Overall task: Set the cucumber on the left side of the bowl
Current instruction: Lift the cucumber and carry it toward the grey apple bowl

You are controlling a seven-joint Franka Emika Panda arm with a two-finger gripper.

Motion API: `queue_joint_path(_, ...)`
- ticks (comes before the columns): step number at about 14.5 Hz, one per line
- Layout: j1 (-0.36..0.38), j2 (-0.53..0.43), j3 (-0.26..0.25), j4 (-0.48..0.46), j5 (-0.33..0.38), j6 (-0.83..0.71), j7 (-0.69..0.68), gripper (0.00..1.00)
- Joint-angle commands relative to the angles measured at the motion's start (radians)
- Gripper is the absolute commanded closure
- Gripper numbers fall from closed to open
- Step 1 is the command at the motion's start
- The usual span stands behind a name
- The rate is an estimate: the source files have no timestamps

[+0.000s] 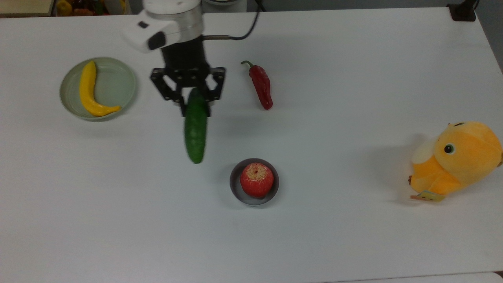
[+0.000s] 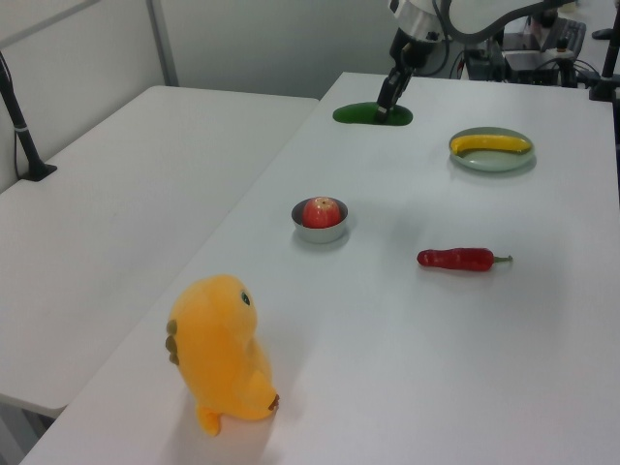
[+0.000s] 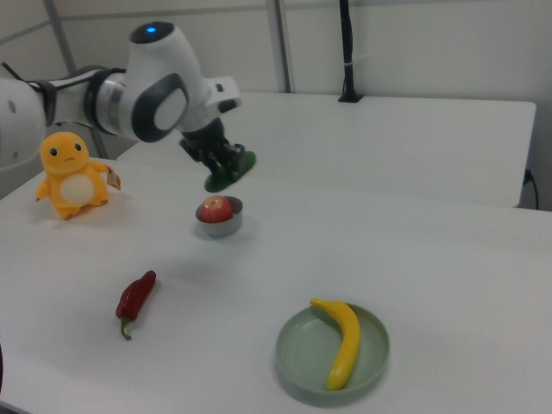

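The gripper (image 1: 195, 103) is clamped on one end of the cucumber (image 1: 195, 133), holding it in the air above the table (image 1: 353, 236). In the top view the cucumber hangs to the upper left of the bowl (image 1: 254, 181), which holds an apple (image 1: 256, 179).

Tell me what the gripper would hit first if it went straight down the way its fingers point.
Probably bare table. The gripper, shut on the cucumber, hangs above open surface between the plate and the chili; depth is uncertain.
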Motion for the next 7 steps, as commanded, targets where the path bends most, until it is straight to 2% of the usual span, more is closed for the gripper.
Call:
queue_joint_path(1, 0.109, -0.004, 0.009, 0.010, -0.009, -0.029, 0.153, 0.91)
queue_joint_path(2, 0.134, 0.010, 0.035, 0.010, -0.020, -0.025, 0.158, 0.90)
queue_joint_path(7, 0.203, 0.094, 0.072, 0.012, -0.156, 0.040, 0.336, 0.90)
